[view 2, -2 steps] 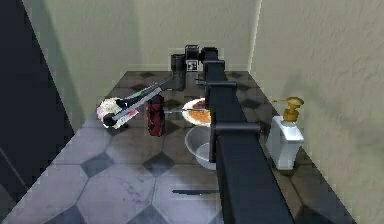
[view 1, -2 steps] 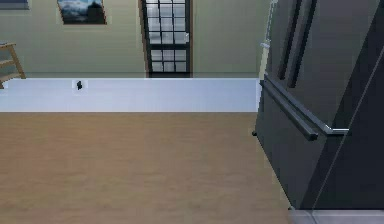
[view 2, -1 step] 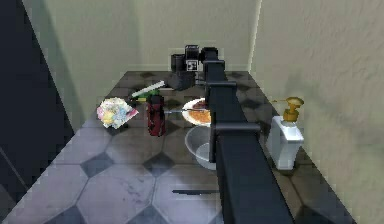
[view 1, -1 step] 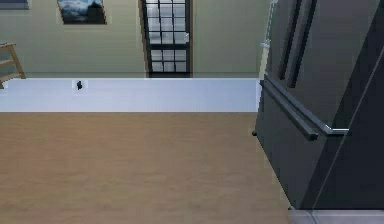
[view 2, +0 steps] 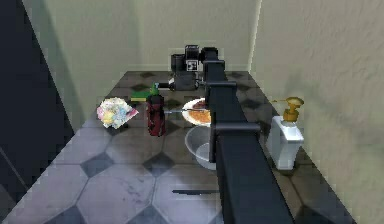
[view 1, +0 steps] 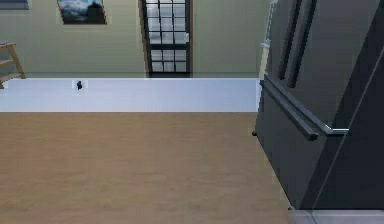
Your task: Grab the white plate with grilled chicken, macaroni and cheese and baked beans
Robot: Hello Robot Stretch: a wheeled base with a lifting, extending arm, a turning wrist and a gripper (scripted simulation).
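One white plate (view 2: 196, 115), beside arm (view 2: 235, 150), apparently short of gripper (view 2: 176, 76).

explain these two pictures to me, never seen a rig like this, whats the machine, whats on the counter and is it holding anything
This is a wheeled robot with one reaching arm, in a simulated house. The forward view looks ahead: wood floor, a dark fridge on its right, a glass-paned door at the back. The arm side view looks sideways over a tiled counter. The dark bar is the arm, with its pincer at the far end. On the counter stand a white plate of food, a clear bowl, a dark red bottle and a soap dispenser. Whether the pincer holds anything cannot be told.
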